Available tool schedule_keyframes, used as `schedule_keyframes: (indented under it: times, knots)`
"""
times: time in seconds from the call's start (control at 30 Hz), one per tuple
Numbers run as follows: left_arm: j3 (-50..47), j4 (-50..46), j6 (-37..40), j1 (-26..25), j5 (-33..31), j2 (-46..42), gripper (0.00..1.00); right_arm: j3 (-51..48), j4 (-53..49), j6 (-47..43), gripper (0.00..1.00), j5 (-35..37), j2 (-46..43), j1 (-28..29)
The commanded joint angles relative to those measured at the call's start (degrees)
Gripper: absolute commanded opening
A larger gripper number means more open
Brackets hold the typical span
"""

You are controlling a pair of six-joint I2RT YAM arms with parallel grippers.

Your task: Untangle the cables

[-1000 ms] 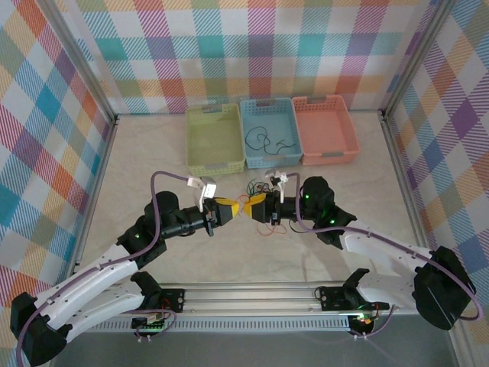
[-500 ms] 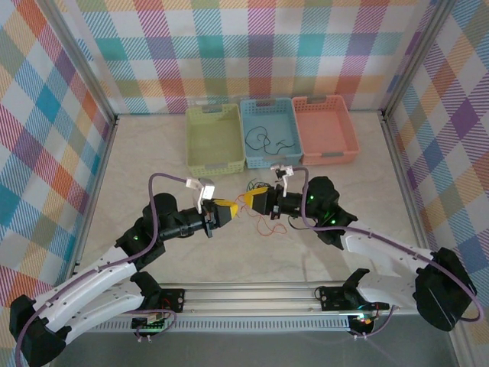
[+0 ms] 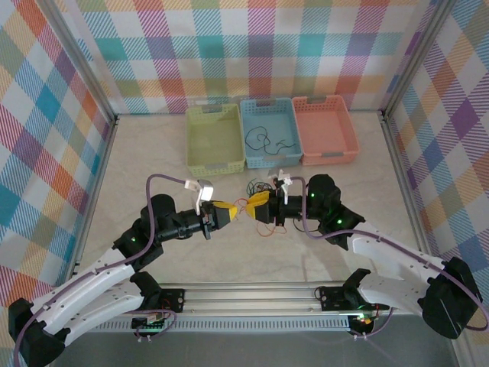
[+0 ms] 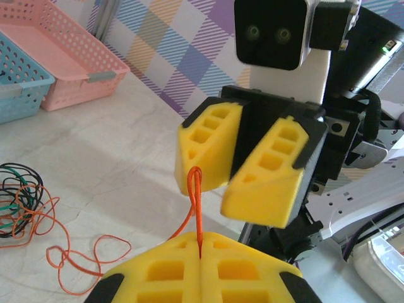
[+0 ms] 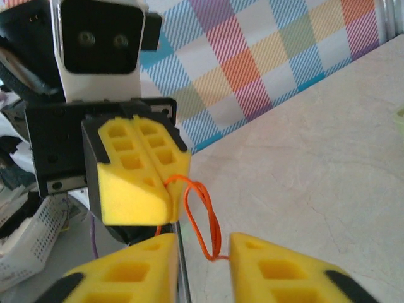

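The cables lie as a small black, green and orange knot on the table, in the top view just behind the grippers. One orange cable rises from it as a narrow loop. My left gripper is shut on that loop, its place in the top view being mid-table. My right gripper faces it tip to tip and is open. The loop's end hangs between the right fingers and touches the right-hand one. The left wrist view has both right fingers spread.
Three baskets stand at the back: green, blue with a black cable in it, and pink. Loose orange strands trail on the table in front of the right gripper. Checked walls close in both sides.
The right gripper drew back a little from the left one, narrowed its jaws, then spread them again. The left gripper stays shut on the orange loop.
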Motion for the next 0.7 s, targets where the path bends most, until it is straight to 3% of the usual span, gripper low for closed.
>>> schedule_keyframes:
  times: [0.0,0.4,0.67]
  knots:
    - [0.9,0.8,-0.5,-0.6,1.7,-1.3,0.0,2.2,-3.6,-6.3,0.37,-1.1,-1.5,0.3]
    - [0.5,1.1,-0.6,-0.5,4.7,-3.3,0.0,1.6,-2.5,-15.2,0.43,-0.5,-2.8,0.2]
    - [0.4,2.1,-1.2,-0.6,5.8,-3.6,0.0,1.9,0.3,-14.2,0.44,-3.5,-0.9,0.2]
